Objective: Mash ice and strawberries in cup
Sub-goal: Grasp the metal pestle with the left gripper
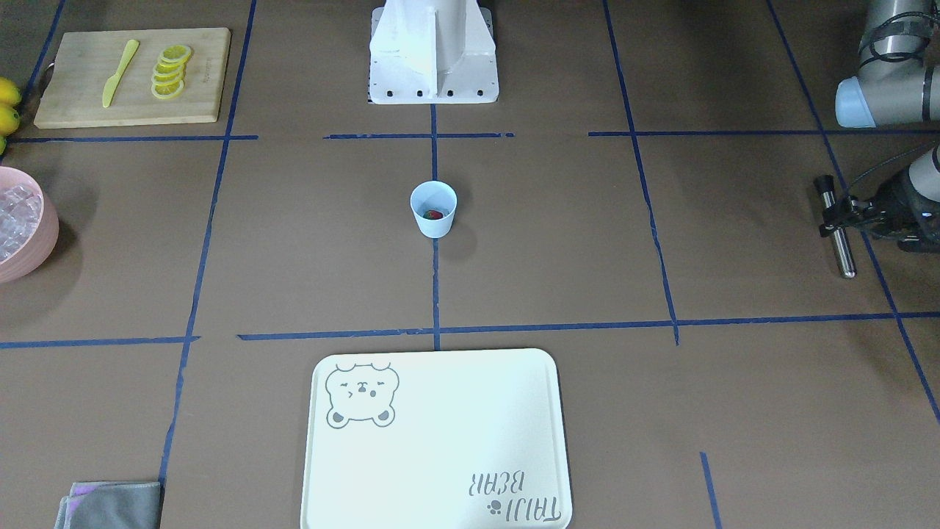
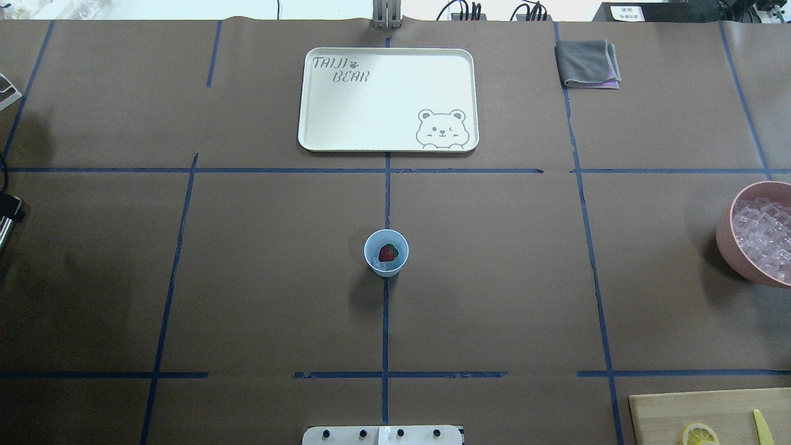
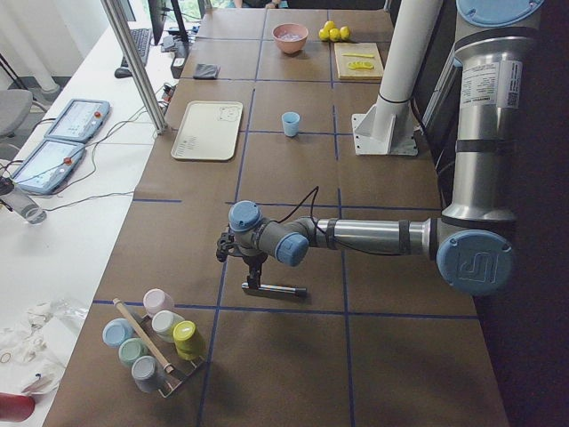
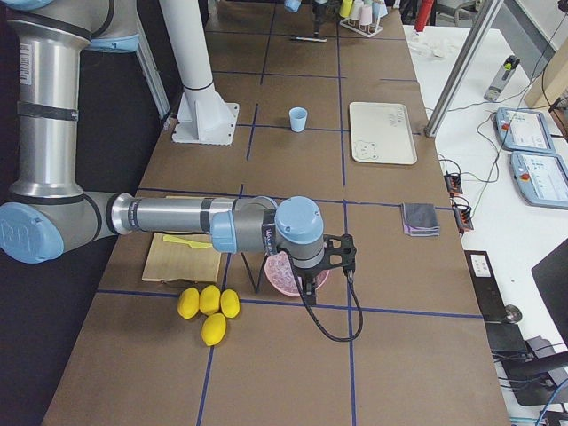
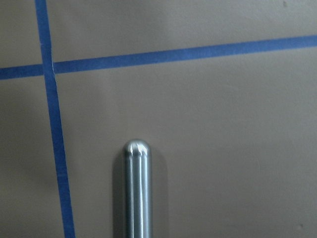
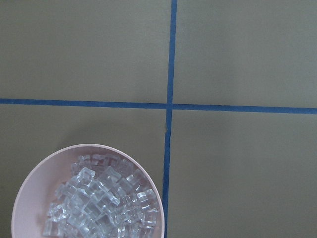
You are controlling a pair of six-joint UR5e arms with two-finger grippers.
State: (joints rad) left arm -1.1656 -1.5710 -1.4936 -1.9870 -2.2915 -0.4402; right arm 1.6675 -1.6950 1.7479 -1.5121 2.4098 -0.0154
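Note:
The pale blue cup (image 1: 433,209) stands upright at the table's middle and also shows in the overhead view (image 2: 386,252). A red strawberry (image 2: 388,252) lies inside it; I cannot make out ice in the cup. The ice (image 6: 99,203) fills a pink bowl (image 2: 763,238). My left gripper (image 1: 833,217) is far to the side, just above a metal muddler (image 1: 843,253) that lies on the table, its jaws open over it near the black cap. The rod's round end shows in the left wrist view (image 5: 136,193). My right gripper (image 4: 306,277) hangs over the pink bowl; I cannot tell whether it is open.
A white bear tray (image 1: 440,433) lies across the table from the robot. A grey cloth (image 2: 587,63) lies beside it. A cutting board (image 1: 132,77) holds lemon slices and a yellow knife. Whole lemons (image 4: 209,306) and a rack of coloured cups (image 3: 151,338) sit at the table's ends.

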